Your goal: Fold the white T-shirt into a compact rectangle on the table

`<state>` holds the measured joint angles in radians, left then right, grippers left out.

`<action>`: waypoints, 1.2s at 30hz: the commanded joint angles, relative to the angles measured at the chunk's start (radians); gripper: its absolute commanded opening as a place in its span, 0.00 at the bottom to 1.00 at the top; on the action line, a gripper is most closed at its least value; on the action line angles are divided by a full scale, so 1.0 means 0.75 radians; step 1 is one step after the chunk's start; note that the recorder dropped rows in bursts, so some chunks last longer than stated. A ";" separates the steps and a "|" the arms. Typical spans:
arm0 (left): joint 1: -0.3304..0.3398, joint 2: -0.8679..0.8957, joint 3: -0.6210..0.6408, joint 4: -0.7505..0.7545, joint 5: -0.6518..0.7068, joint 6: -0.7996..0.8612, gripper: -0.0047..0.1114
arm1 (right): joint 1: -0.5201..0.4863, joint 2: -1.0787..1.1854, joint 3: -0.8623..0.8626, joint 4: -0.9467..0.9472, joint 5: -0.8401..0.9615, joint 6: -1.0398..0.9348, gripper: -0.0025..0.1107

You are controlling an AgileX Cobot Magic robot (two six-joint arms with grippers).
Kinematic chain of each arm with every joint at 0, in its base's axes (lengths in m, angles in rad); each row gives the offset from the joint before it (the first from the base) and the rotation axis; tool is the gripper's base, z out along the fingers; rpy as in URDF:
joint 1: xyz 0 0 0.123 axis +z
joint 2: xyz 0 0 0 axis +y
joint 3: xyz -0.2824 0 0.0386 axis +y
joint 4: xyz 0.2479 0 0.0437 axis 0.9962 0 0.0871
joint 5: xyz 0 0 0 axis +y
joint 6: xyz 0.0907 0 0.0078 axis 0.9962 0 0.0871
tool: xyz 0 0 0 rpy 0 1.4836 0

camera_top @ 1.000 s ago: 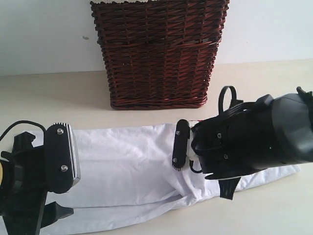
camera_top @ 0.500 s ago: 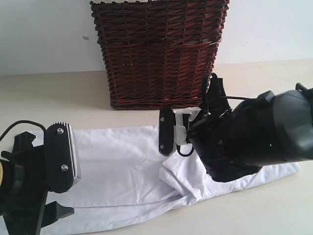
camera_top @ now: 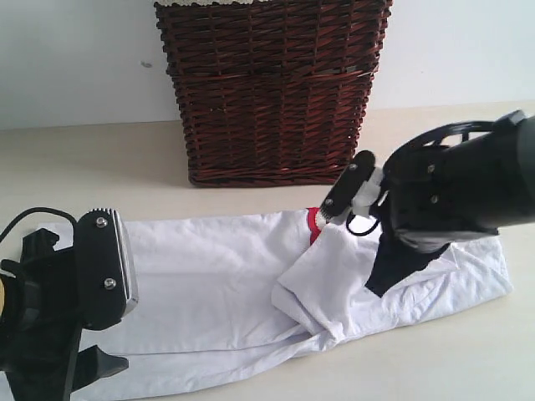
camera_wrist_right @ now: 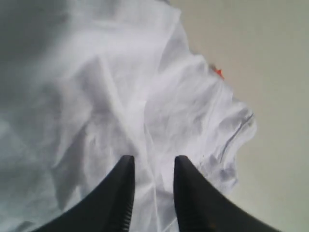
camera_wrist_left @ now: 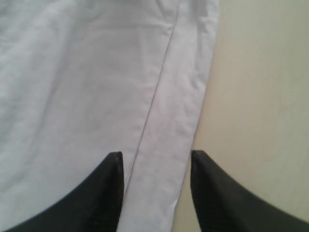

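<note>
Next fold judged best done by pinching both layers at one edge and carrying it across low and flat, so the rumpled flap gets smoothed. The white T-shirt [camera_top: 209, 284] is laid on the worktop [camera_top: 84, 159] before the wicker basket [camera_top: 272, 92], partly folded and creased near the collar. Left gripper [camera_wrist_left: 155, 154] and right gripper [camera_wrist_right: 153, 162] are seen released, nothing grasped.

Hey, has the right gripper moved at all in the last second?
Yes. The right gripper has swung up and to the right in the exterior view, toward the lower right corner of the wicker basket.
</note>
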<state>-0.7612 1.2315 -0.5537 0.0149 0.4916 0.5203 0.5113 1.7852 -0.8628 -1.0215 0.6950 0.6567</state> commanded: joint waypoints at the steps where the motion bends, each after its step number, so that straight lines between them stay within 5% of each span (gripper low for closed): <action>1: -0.008 -0.035 -0.005 -0.044 0.002 -0.009 0.42 | -0.192 -0.006 -0.008 0.131 -0.092 -0.032 0.33; 6: -0.008 -0.051 -0.005 -0.049 0.000 -0.009 0.42 | -0.405 -0.006 -0.008 0.345 -0.167 -0.150 0.33; 10: -0.008 -0.051 -0.005 -0.073 0.000 -0.009 0.42 | -0.531 -0.006 -0.096 0.971 -0.311 -0.676 0.33; 13: -0.008 -0.051 -0.005 -0.073 0.000 -0.009 0.42 | -0.560 -0.006 -0.131 1.189 -0.271 -0.932 0.33; 17: -0.008 -0.051 -0.005 -0.079 0.000 -0.009 0.42 | -0.560 0.027 -0.131 0.956 -0.129 -0.863 0.33; 21: -0.008 -0.051 -0.005 -0.091 0.000 -0.009 0.42 | -0.560 0.040 -0.131 0.771 -0.077 -0.630 0.21; 26: -0.008 -0.051 -0.005 -0.094 0.000 -0.007 0.42 | -0.557 0.040 -0.131 0.810 0.011 -0.732 0.02; 36: -0.008 -0.051 -0.005 -0.097 0.000 -0.006 0.42 | -0.557 0.034 -0.131 1.059 0.275 -1.117 0.02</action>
<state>-0.7612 1.1998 -0.5537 -0.0417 0.4916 0.5203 0.0974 1.8164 -0.9558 -0.2475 0.8702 -0.1331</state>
